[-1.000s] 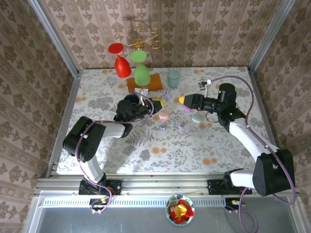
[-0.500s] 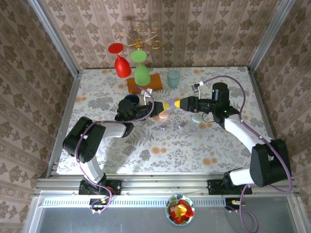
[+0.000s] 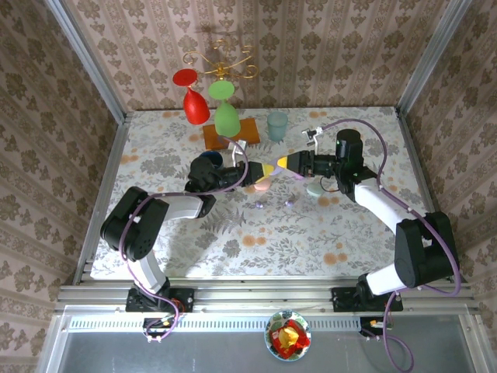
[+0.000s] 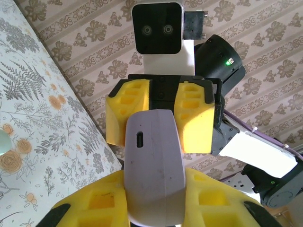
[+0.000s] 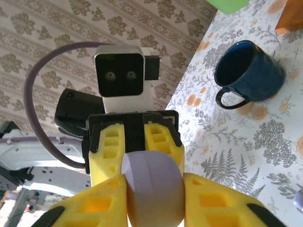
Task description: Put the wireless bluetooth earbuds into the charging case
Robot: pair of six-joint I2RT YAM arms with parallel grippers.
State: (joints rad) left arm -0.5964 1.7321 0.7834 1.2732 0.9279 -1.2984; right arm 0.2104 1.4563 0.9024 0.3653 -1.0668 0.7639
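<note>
Both arms meet over the middle of the table (image 3: 311, 233), and they hold one thing between them. It is the lilac case (image 4: 152, 156), up in the air, not touching the cloth. The left gripper (image 3: 264, 169) is squeezed tight on one end of it. The right gripper (image 3: 285, 163) has its yellow fingers (image 5: 102, 205) pressed on the other end, one on each side.

The case looks closed to me. I see a thin line around it, but no gap.

The earbuds (image 3: 258, 206) are tiny pale bits lying on the table, just below the two grippers. I can count two of them. None of them is in the lilac case as far as I can see. A pink case (image 3: 262, 185) and a mint case (image 3: 315, 189) lie close by.

So I think the job has hardly begun. The case must be opened, and each bud must be picked up and put inside.
</note>
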